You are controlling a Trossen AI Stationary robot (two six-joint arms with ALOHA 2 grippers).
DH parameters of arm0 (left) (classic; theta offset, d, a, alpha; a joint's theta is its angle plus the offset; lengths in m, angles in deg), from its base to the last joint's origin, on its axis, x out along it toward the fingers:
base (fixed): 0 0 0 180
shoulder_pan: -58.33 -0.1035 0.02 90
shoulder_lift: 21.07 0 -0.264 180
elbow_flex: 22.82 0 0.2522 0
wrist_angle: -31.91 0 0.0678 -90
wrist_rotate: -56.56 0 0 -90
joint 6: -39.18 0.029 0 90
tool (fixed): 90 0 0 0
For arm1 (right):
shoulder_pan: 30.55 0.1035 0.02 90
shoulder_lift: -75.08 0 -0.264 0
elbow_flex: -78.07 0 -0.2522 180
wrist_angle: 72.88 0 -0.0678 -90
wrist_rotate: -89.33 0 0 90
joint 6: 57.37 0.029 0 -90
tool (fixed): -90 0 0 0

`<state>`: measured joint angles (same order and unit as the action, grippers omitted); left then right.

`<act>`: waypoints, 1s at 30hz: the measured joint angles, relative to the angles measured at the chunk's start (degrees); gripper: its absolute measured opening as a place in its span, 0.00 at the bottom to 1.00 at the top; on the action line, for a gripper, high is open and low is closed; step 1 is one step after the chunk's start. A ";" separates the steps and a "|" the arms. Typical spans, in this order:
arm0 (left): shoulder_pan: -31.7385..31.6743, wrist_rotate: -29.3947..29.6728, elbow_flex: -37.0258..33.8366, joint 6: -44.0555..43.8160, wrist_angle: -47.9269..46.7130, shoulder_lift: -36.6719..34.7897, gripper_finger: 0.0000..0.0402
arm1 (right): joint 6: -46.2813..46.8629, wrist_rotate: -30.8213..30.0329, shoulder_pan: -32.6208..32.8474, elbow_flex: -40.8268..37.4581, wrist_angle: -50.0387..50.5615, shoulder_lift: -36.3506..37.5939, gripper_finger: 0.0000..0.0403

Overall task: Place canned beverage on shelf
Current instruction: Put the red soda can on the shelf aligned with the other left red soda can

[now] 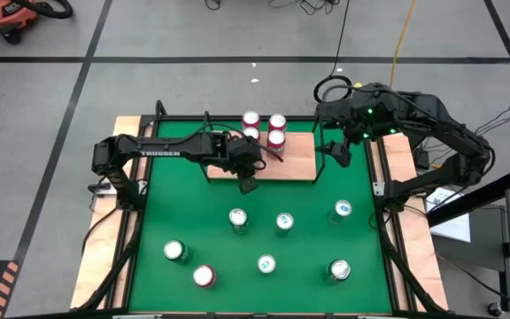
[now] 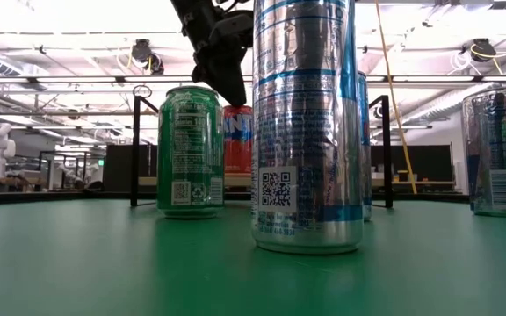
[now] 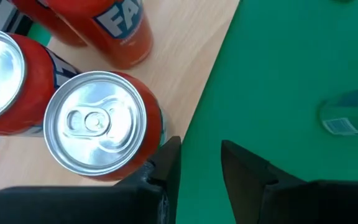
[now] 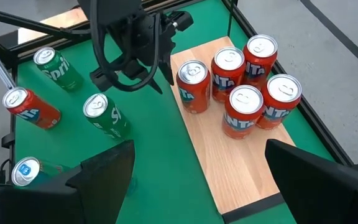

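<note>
Nearest my low camera stands a tall silver-and-blue can (image 2: 307, 123), on the green mat (image 1: 193, 221) covering the desk. I see more cans scattered across that mat. At the mat's far edge lies the shelf (image 1: 297, 158), a light-wood board with black rails, holding five orange Fanta cans (image 4: 241, 78) clustered upright. My left gripper (image 3: 199, 163) hangs over the shelf's front edge, just beside the nearest orange can (image 3: 98, 124), jaws narrowly apart and holding nothing. My right gripper (image 4: 197, 171) waits above the shelf's right end, jaws wide apart, empty.
</note>
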<state>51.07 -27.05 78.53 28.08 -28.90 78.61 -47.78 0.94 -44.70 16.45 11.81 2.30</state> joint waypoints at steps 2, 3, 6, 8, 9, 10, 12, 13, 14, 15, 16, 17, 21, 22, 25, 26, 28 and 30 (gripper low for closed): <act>-0.05 0.24 0.00 0.32 0.02 0.00 0.27 | 0.08 0.08 0.02 0.00 -0.07 -0.29 0.87; -0.07 0.27 0.00 0.64 0.02 0.00 0.27 | 0.11 0.10 0.02 0.00 -0.31 -0.34 0.87; -0.13 1.07 0.00 1.01 0.00 0.00 0.27 | 0.14 0.15 0.02 0.00 -1.76 -0.33 0.87; -0.17 1.89 0.00 1.07 -0.02 0.00 0.27 | 0.16 0.15 0.02 0.00 -2.89 -0.17 0.87; -0.19 2.23 0.00 1.11 -0.15 0.00 0.27 | 0.17 0.15 0.02 0.00 -3.17 -0.08 0.87; -0.22 2.51 0.00 1.11 -0.38 0.00 0.27 | 0.16 0.15 0.02 0.00 -3.31 -0.01 0.87; -0.22 2.84 0.00 1.09 -0.77 0.00 0.27 | 0.17 0.15 0.02 0.00 -3.46 0.05 0.87; -0.22 2.94 0.00 1.09 -0.97 0.00 0.27 | 0.17 0.15 0.02 0.00 -3.41 0.05 0.87; -0.22 3.23 0.00 1.09 -1.38 0.00 0.27 | 0.16 0.15 0.02 0.00 -3.41 0.02 0.87; -0.22 3.62 0.00 1.10 -1.95 0.00 0.27 | 0.15 0.15 0.02 0.00 -3.41 -0.01 0.87; -0.22 3.95 0.00 1.10 -2.30 0.00 0.27 | 0.09 0.15 0.02 0.00 -3.41 -0.01 0.87; -0.20 4.33 0.00 1.09 -2.47 0.00 0.27 | 0.04 0.18 0.02 0.00 -3.41 -0.01 0.87; -0.20 6.08 0.00 1.10 -2.97 0.00 0.27 | -0.24 0.18 0.02 0.00 -3.41 0.01 0.87; -0.21 6.35 0.00 1.09 -2.97 0.00 0.27 | -0.37 0.18 0.02 0.00 -3.41 0.01 0.87; -0.20 6.40 0.00 1.08 -3.02 0.00 0.27 | -0.42 0.19 0.01 0.00 -3.39 0.01 0.87; -0.20 6.40 0.00 1.07 -3.04 0.00 0.27 | -0.42 0.20 0.02 0.00 -3.38 0.01 0.87; -0.22 6.40 0.00 0.99 -3.10 0.00 0.27 | -0.44 0.20 0.02 0.00 -3.37 0.01 0.87; -0.11 6.35 0.00 0.95 -3.12 0.00 0.27 | -0.54 0.20 0.02 0.00 -3.37 0.01 0.87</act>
<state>50.96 -20.70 78.53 29.03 -32.02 78.61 -48.32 1.13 -44.68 16.45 8.45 2.31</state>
